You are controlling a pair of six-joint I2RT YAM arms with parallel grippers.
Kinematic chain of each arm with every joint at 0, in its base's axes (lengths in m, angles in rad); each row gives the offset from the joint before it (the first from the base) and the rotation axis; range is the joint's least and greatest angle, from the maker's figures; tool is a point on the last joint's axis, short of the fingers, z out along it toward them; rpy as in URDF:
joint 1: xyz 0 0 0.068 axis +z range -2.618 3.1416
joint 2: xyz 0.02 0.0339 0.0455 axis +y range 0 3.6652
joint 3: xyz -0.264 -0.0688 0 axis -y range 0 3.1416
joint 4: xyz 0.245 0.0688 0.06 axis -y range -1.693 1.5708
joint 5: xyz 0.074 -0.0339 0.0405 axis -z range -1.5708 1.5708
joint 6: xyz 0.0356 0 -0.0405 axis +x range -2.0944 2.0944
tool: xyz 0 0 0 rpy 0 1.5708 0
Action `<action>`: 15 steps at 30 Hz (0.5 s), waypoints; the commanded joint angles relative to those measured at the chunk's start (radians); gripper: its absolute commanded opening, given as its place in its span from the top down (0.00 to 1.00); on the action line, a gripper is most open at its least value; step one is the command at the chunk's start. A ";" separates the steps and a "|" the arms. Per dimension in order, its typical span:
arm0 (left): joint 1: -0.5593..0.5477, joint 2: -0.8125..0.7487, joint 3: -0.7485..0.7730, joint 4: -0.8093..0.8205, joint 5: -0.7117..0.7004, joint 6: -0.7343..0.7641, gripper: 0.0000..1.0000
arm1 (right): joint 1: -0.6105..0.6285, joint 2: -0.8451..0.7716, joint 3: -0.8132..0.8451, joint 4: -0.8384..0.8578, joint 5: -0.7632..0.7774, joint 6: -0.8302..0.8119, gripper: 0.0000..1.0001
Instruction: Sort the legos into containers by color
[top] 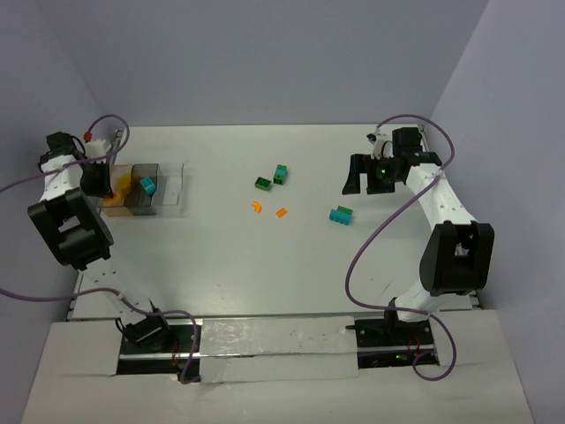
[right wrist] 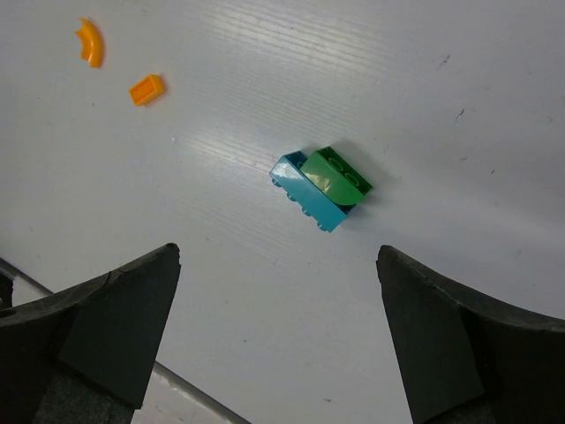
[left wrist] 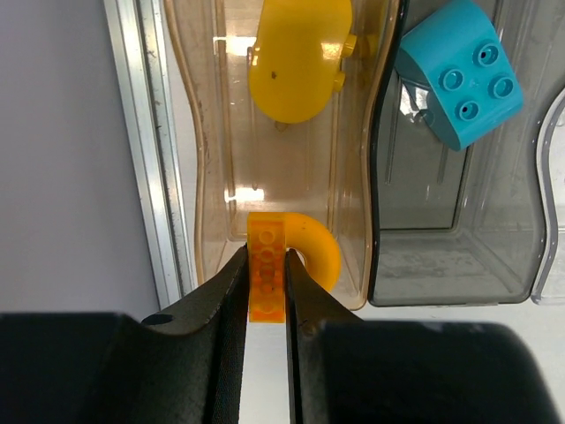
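My left gripper (left wrist: 267,269) is shut on an orange curved lego (left wrist: 311,245), held over the near end of the brown-tinted tray (left wrist: 205,132), which holds a yellow rounded piece (left wrist: 298,55). The smoky dark tray (left wrist: 441,265) beside it holds a teal brick (left wrist: 459,75). In the top view the left gripper (top: 99,181) is over these trays (top: 141,205). My right gripper (right wrist: 278,256) is open and empty above the table, short of a teal brick with a green piece on it (right wrist: 320,188). An orange curved piece (right wrist: 89,42) and a small orange brick (right wrist: 146,89) lie beyond.
Mid-table lie a green brick (top: 263,184), a teal-green brick (top: 281,174), the orange pieces (top: 255,207) and a teal brick (top: 340,215). A clear tray (top: 177,187) stands right of the smoky one. The table's metal edge rail (left wrist: 150,177) runs beside the brown-tinted tray.
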 commanded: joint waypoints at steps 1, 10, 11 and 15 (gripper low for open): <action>-0.019 0.024 0.047 0.001 -0.013 0.009 0.80 | 0.006 -0.008 0.024 0.006 -0.013 -0.010 0.00; -0.022 0.016 0.050 0.031 -0.014 -0.002 0.57 | 0.005 -0.002 0.019 0.009 -0.022 -0.006 0.00; -0.023 0.012 0.052 0.034 -0.014 -0.002 0.53 | 0.005 -0.003 0.022 0.009 -0.022 -0.005 0.00; -0.028 0.001 0.082 0.022 -0.006 -0.004 0.47 | 0.007 0.000 0.026 0.008 -0.027 -0.002 0.00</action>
